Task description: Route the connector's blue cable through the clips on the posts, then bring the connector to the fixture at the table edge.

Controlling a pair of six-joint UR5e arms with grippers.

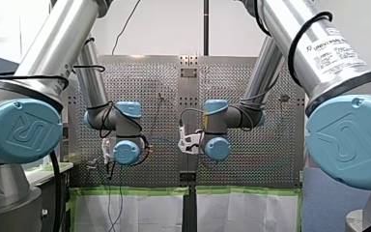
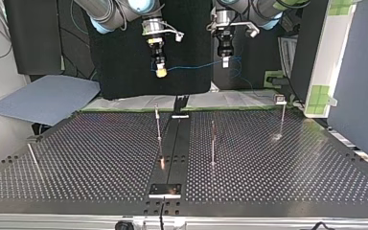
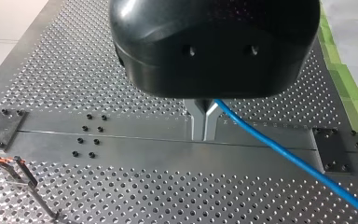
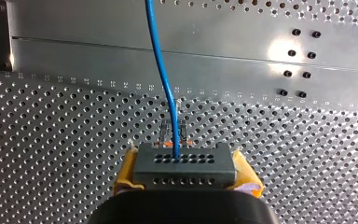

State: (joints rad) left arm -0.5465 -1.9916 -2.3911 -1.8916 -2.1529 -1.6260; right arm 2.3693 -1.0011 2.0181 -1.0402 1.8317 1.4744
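Grey blocky connector, its face drilled with rows of small holes, sits clamped between the yellow pads of my right gripper, high over the shiny perforated metal table. A thin glossy blue cable runs out of its face. My left gripper, slim metal fingers pinched shut on that cable further along, hangs pointing down beside the right one, both above the thin upright posts.

front view, upper right: white label on my right arm's tube reads "UNIVERSAL ROBOTS", smaller print unreadable | lower corners: UR emblem on blue joint caps | right wrist view: number row on table, too small to read
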